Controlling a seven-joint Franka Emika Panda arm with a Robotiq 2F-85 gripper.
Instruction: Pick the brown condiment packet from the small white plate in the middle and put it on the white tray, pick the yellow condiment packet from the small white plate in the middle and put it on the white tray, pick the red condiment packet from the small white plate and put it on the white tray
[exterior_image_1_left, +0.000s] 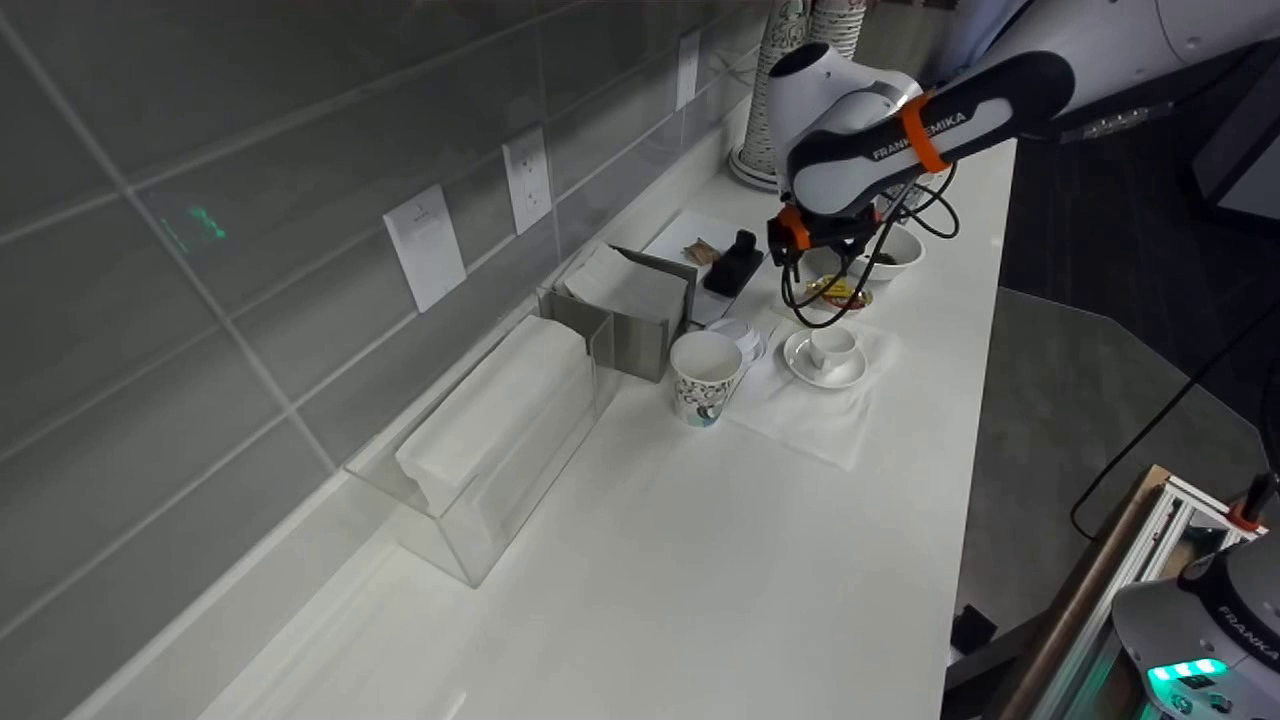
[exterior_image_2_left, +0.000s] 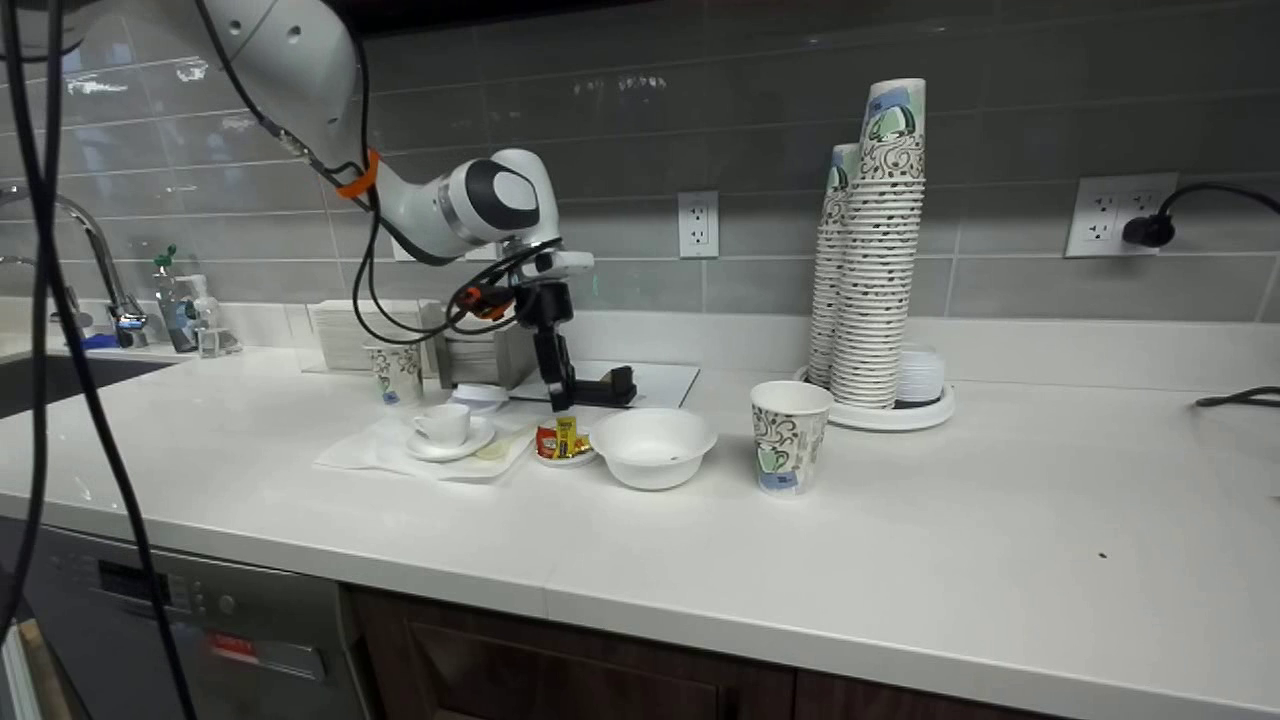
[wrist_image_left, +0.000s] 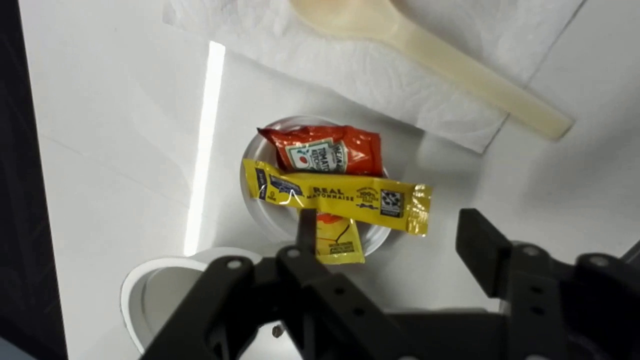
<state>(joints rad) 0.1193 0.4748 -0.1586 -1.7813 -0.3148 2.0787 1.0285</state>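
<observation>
The small white plate (wrist_image_left: 255, 207) lies under the gripper in the wrist view. It holds a red ketchup packet (wrist_image_left: 325, 147), a long yellow mayonnaise packet (wrist_image_left: 332, 197) across the middle, and another yellow packet (wrist_image_left: 342, 242) partly beneath it. The plate (exterior_image_2_left: 568, 463) also shows in an exterior view. A brown packet (exterior_image_1_left: 702, 252) lies on the white tray (exterior_image_1_left: 685, 232) near the wall; the tray also shows in an exterior view (exterior_image_2_left: 672, 377). My gripper (wrist_image_left: 389, 225) is open and empty above the plate's edge, its left finger covering part of the lower yellow packet.
A black object (exterior_image_1_left: 735, 264) sits on the tray. A white bowl (exterior_image_2_left: 653, 450) and a paper cup (exterior_image_2_left: 790, 440) stand beside the plate. A saucer with a small cup (exterior_image_2_left: 443, 425), a napkin and a spoon (wrist_image_left: 450, 65) lie opposite. Napkin holders (exterior_image_1_left: 640, 340) line the wall.
</observation>
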